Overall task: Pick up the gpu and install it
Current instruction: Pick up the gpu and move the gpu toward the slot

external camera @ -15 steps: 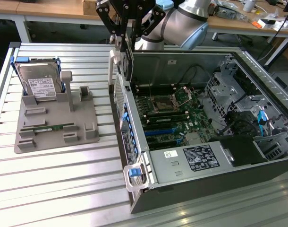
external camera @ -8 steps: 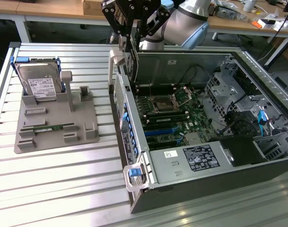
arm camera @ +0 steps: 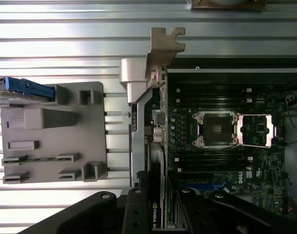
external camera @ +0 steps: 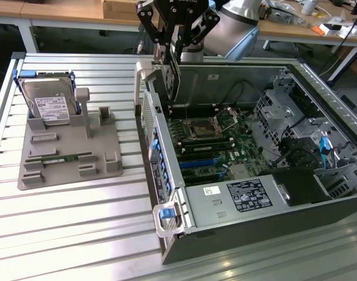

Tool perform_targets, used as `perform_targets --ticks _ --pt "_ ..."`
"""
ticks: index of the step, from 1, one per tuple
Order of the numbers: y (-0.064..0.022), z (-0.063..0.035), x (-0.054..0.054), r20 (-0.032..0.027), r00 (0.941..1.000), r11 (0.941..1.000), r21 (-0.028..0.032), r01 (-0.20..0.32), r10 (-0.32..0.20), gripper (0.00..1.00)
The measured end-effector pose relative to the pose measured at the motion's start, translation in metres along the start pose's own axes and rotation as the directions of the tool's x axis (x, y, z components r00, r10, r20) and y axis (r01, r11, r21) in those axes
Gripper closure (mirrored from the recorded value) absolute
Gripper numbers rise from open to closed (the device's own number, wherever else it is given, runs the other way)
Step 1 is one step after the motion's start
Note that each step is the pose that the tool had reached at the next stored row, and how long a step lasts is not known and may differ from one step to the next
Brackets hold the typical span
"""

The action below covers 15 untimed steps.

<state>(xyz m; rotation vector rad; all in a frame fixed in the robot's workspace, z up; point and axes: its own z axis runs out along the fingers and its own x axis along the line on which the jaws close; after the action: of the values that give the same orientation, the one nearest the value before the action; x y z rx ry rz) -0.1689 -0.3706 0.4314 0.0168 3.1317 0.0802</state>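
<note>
The gpu (external camera: pixel 170 82) hangs upright on its edge, a dark card with a silver end bracket (arm camera: pixel 164 46), and my gripper (external camera: pixel 172 54) is shut on its upper part. It is held just above the far left corner of the open computer case (external camera: pixel 225 79), over the exterior view's left end of the motherboard (external camera: pixel 216 137). In the wrist view the card (arm camera: pixel 159 141) shows edge-on between my black fingers (arm camera: pixel 136 212), with the bracket reaching past the case wall and the motherboard (arm camera: pixel 226 161) beside it.
A grey fixture tray (external camera: pixel 99 161) lies on the slatted table at the exterior view's left, holding a silver hard drive (external camera: pixel 47 102) and a green memory stick (external camera: pixel 58 159). Inside the case sit the CPU socket (arm camera: pixel 214 129), a power supply (external camera: pixel 240 196) and drive cages (external camera: pixel 295 134).
</note>
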Motion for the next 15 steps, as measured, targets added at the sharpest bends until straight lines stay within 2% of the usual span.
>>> perform_targets --ticks 15 --pt "0.0004 0.0003 -0.036 0.0000 1.0000 1.0000 0.0000 0.000 0.000 0.74"
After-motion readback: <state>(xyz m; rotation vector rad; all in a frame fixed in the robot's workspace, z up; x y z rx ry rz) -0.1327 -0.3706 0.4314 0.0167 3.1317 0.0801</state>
